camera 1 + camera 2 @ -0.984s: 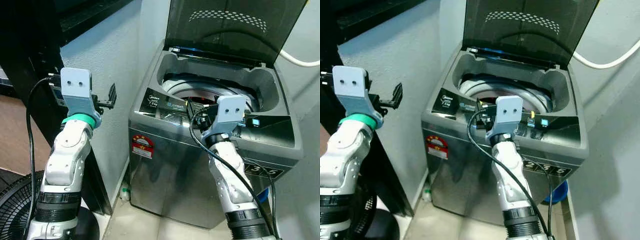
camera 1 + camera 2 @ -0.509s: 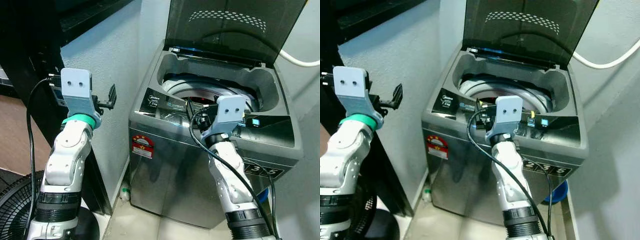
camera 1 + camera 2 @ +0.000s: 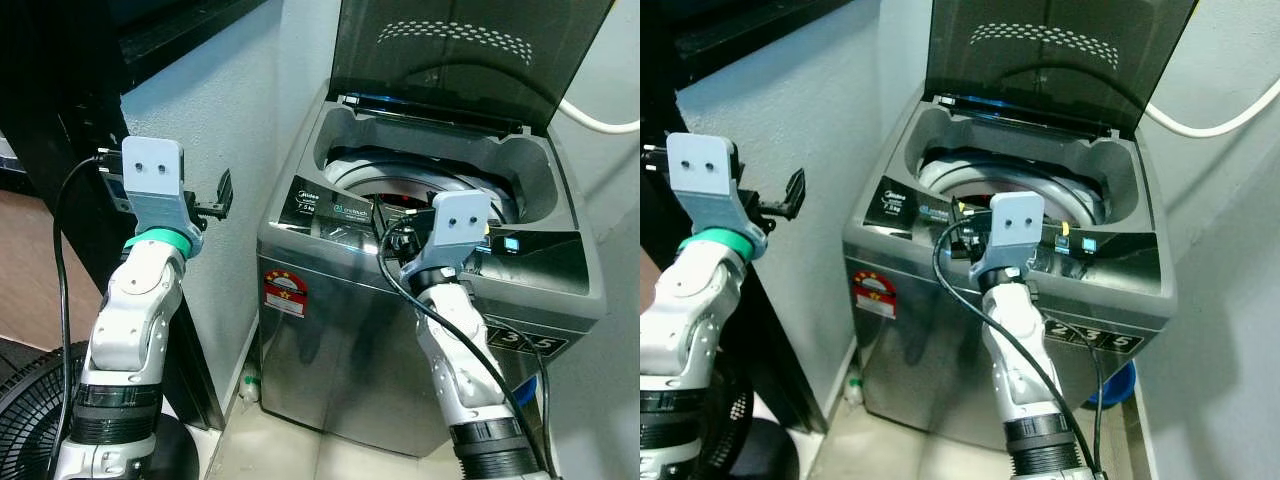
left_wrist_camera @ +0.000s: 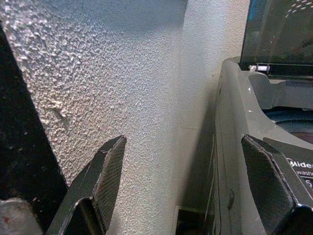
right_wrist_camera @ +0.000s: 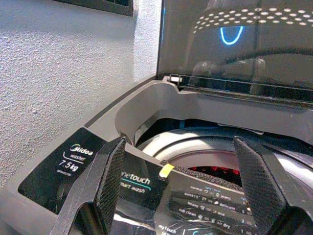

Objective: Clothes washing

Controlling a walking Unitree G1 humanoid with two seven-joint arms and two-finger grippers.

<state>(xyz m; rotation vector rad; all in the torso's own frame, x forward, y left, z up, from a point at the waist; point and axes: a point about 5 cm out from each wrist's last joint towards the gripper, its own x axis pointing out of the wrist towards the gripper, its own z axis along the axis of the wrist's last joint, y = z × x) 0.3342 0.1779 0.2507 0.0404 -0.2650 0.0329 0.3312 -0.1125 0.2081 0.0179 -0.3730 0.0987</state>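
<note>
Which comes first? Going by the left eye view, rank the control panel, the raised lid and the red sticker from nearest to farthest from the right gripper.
1. Control panel: right under the right gripper, at the washer's front top.
2. Red sticker: lower, on the front face, toward the robot's left.
3. Raised lid: farthest, standing up at the back.

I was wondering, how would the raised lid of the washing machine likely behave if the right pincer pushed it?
The lid looks like a rigid dark panel, so it should not flex. It seems hinged along its lower edge, so a push would probably swing it. Standing near upright, it may drop shut once tipped forward over the drum.
</note>
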